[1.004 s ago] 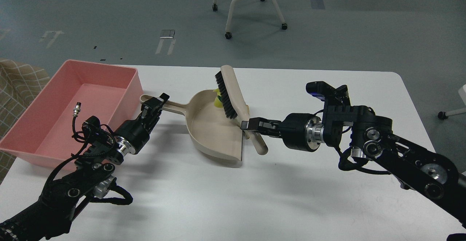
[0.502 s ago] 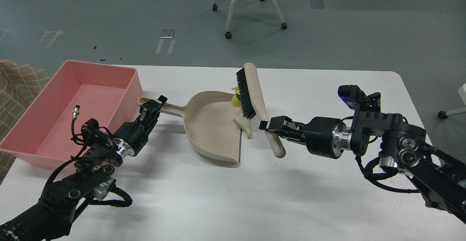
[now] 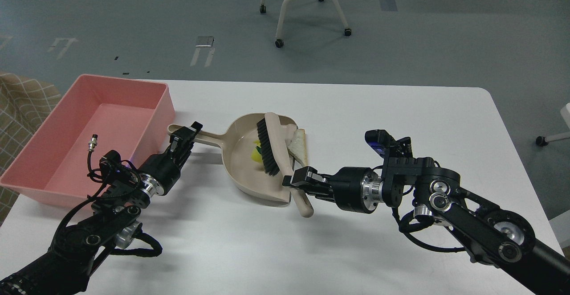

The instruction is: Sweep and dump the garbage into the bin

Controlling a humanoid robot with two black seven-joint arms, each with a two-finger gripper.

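Note:
The pink bin (image 3: 67,152) stands at the table's left. The beige dustpan (image 3: 240,172) lies beside it, its handle pointing left. My left gripper (image 3: 186,135) is shut on that handle. My right gripper (image 3: 295,182) is shut on the handle of the beige brush (image 3: 277,145). The brush's black bristles rest inside the pan. The yellow sponge piece (image 3: 255,153) lies in the pan, just left of the bristles. The pale triangular slice (image 3: 299,146) lies at the pan's right edge, behind the brush back.
The white table (image 3: 356,108) ends at the right and far edges. A wheeled chair (image 3: 303,1) stands on the floor beyond. A checked cloth (image 3: 22,99) sits left of the bin. A cable plug (image 3: 93,140) on my left arm sticks up over the bin.
My right gripper has swung the brush left and down into the dustpan, pushing the sponge piece deeper in. The slice now lies on the brush's right side. The left gripper holds still.

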